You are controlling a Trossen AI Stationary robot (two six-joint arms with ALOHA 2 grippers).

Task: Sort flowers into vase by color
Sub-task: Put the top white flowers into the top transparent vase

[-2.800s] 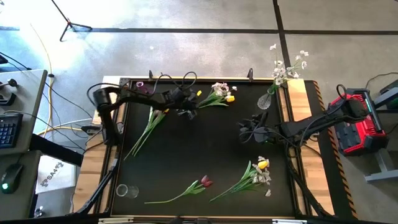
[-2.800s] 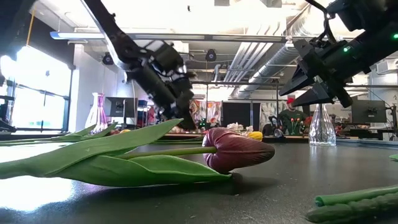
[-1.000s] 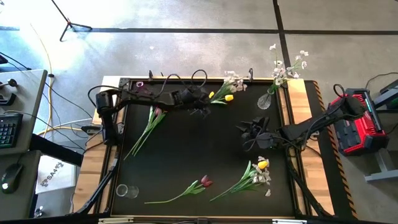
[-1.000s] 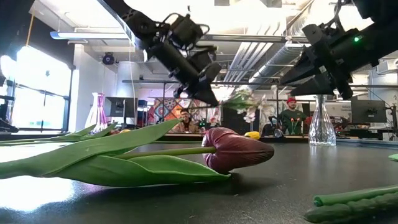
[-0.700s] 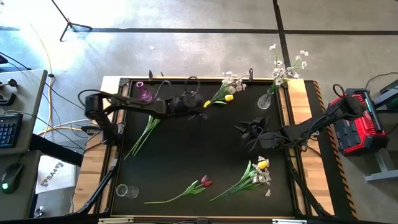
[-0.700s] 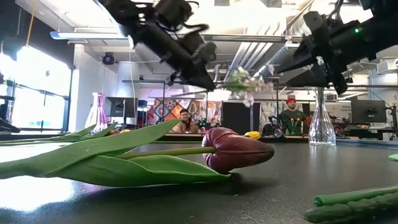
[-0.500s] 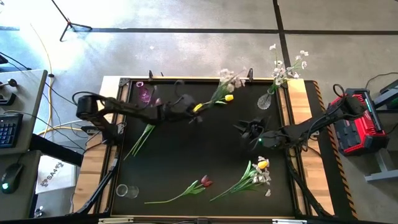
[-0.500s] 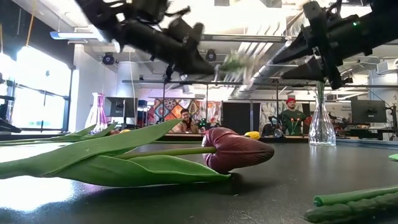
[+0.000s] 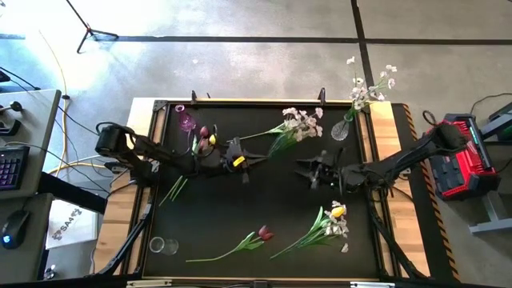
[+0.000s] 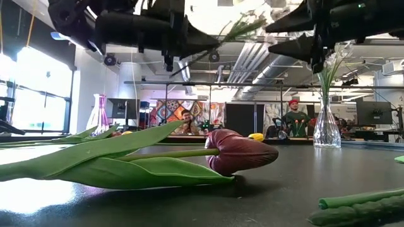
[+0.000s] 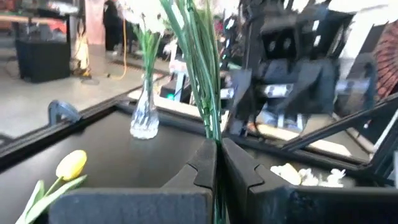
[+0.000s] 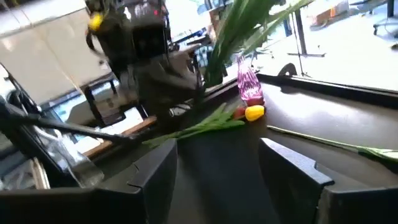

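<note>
My left gripper [image 9: 250, 160] hangs over the table's middle, shut on a spray of pale pink-white blossoms [image 9: 300, 122] with green stems [image 11: 199, 68]. My right gripper [image 9: 301, 168] faces it from the right, open and with nothing between its fingers [image 12: 217, 168]. A clear vase [image 9: 342, 130] at the far right holds white blossoms. A pink vase [image 9: 186, 120] stands at the far left. A red and a yellow tulip [image 9: 204, 138] lie by it. A red tulip [image 9: 261, 234] and a yellow tulip with blossoms [image 9: 336, 214] lie near the front edge. My left gripper pinches the spray's bunched green stems [image 11: 213, 134] between its two fingers, toward the stems' lower end. The fingers lie level and come from the table's left. The spray is clear of the table, and slants up from the fingertips toward the far right, blossoms uppermost [image 10: 243, 26].
A small clear glass [image 9: 160, 245] stands at the near left corner. Another yellow tulip [image 11: 71, 165] lies on the table near the clear vase [image 11: 144, 118]. People sit in the room beyond the far edge [image 10: 293, 120]. The black table top [image 9: 264, 200] is bare at its middle.
My left gripper has lifted the spray off the table, swung toward the near edge and a little left, and tipped up to level. The blossoms now stand high above the table. My right gripper has tipped up to level and shifted slightly left, staying open.
</note>
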